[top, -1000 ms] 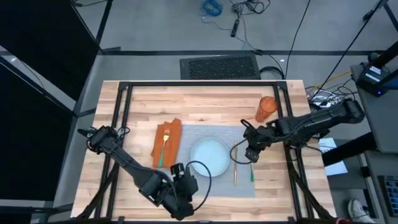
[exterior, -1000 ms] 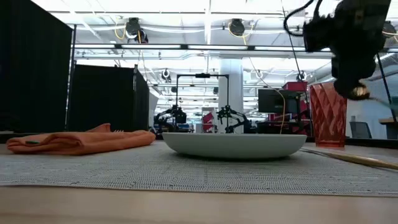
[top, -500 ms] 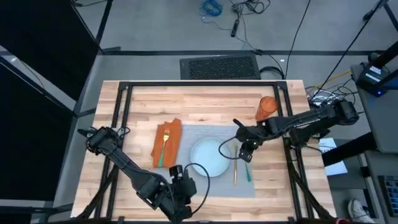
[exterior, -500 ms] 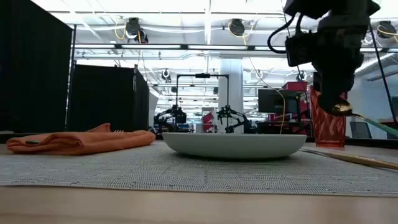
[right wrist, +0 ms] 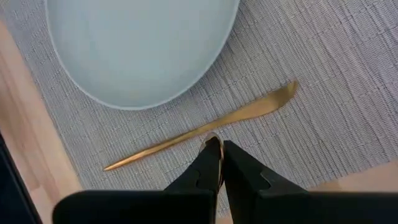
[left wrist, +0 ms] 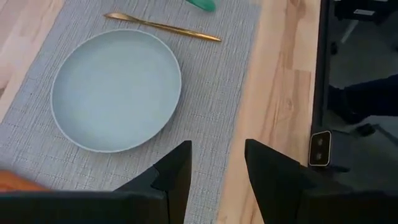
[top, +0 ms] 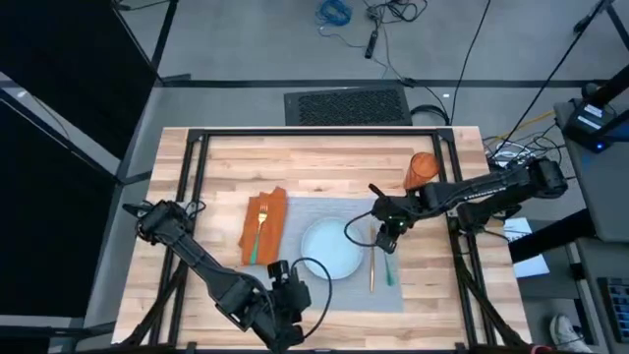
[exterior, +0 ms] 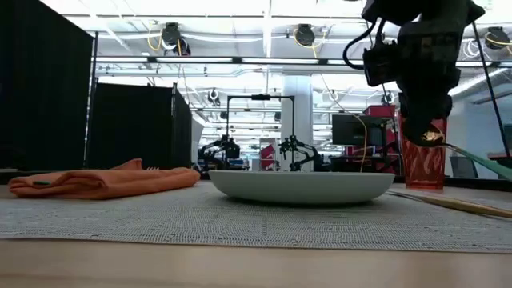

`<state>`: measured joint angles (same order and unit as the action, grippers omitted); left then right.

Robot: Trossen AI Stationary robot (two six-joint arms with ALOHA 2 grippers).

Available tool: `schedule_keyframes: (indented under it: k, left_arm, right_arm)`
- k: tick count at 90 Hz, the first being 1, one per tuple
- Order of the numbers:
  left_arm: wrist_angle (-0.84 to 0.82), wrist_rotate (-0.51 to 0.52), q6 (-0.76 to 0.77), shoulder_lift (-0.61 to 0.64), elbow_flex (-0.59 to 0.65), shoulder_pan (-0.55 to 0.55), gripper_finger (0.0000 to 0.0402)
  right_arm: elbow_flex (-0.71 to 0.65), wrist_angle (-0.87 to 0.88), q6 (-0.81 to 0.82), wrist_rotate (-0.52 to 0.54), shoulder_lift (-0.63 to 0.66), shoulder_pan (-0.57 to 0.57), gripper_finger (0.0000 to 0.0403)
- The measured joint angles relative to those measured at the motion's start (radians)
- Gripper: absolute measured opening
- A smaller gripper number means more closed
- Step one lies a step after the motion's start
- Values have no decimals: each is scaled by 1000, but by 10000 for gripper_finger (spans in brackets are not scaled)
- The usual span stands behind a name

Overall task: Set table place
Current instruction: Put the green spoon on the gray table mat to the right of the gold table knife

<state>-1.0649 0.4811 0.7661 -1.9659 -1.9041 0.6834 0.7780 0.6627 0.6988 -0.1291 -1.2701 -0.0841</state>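
A pale blue-white plate (top: 332, 248) sits in the middle of the grey woven place (top: 305, 211) on the table (top: 324, 162). A gold knife (top: 371, 267) lies on the mat right of the plate. My right gripper (top: 383, 236) hovers over the knife's far end, shut on a green-handled gold utensil (top: 390, 266). An orange napkin (top: 263, 224) on the mat's left edge carries a gold fork (top: 259, 231). My left gripper (left wrist: 216, 171) waits open at the near edge, nothing between its fingers. My right gripper pinches the utensil's gold end (exterior: 433, 138) between its two fingers, which point down from above. The green handle (exterior: 482, 160) slants away from the fingers toward the table's near edge. The utensil is lifted clear of the mat.
An orange-red tumbler (top: 421, 170) stands on the wood beyond the mat's far right corner. Bare mat shows right of the knife (right wrist: 205, 134). Black frame bars (top: 457, 197) run along the table's sides.
My right gripper has gone toward the table's left edge with the green-handled utensil, from right of the knife to above its far end. It has stayed shut. The utensil has stayed clear of the mat.
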Motion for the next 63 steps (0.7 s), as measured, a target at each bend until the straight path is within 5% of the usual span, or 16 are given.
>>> schedule_keyframes:
  k: [37, 63]
  left_arm:
    - [1, 3, -14, 0, 0, 0, 135]
    - [1, 3, -13, 0, 0, 0, 135]
  right_arm:
    - [0, 27, 24, 5, 0, 0, 2]
    - [0, 28, 45, 46, 0, 0, 46]
